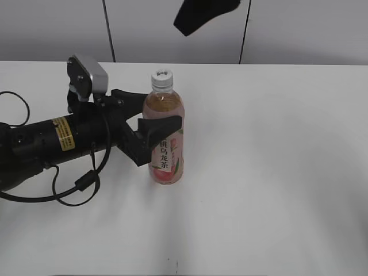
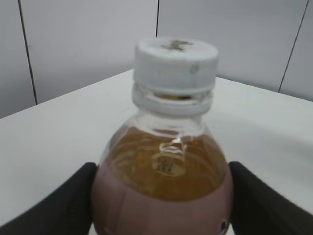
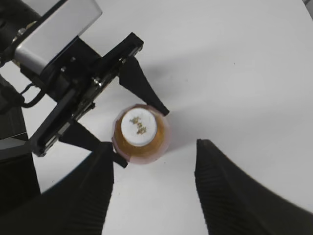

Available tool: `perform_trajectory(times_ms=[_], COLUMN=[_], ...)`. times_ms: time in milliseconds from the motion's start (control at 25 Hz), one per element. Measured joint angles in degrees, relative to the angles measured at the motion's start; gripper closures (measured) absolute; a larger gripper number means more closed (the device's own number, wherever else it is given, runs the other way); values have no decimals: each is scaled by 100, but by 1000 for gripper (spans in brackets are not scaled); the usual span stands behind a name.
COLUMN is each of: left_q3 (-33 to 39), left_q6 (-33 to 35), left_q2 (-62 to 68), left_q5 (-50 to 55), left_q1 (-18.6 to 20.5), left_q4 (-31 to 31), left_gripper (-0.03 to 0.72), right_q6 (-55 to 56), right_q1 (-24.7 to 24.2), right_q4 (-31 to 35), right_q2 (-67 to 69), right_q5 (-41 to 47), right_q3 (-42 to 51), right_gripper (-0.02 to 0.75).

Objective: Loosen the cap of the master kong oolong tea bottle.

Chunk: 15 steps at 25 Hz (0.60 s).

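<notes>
While the left gripper point(image 1: 154, 137) clamps the master kong oolong tea bottle point(image 1: 166, 138) around its labelled middle, the bottle stands steady on the white table point(image 1: 276, 172), likely braced against twisting. Farther up, the right gripper point(image 3: 154, 188) hangs spread wide above the cap point(image 3: 139, 127), apart from it, apparently lined up to descend.

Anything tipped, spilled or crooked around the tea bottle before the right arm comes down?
Nothing stands out. The bottle stands upright in the left gripper, cap on and level, no liquid on the table. The right gripper hangs open above it.
</notes>
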Motion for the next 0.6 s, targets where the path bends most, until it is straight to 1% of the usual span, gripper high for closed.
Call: perform_trajectory(times_ms=[120, 240, 400, 600], left_q3=[0, 0, 0, 0], left_q6=[0, 0, 0, 0], left_q2=[0, 0, 0, 0], left_q5=[0, 0, 0, 0], left_q1=[0, 0, 0, 0], left_q4=[0, 0, 0, 0], left_gripper=[213, 213, 213, 213], right_q6=[105, 357, 1147, 1959], right_q1=[192, 351, 554, 618], right_q4=[-108, -226, -580, -652], right_q2=[379, 632, 773, 802], right_q5=[6, 18, 46, 52], right_q3=[-526, -813, -855, -859], right_gripper=[332, 332, 332, 332])
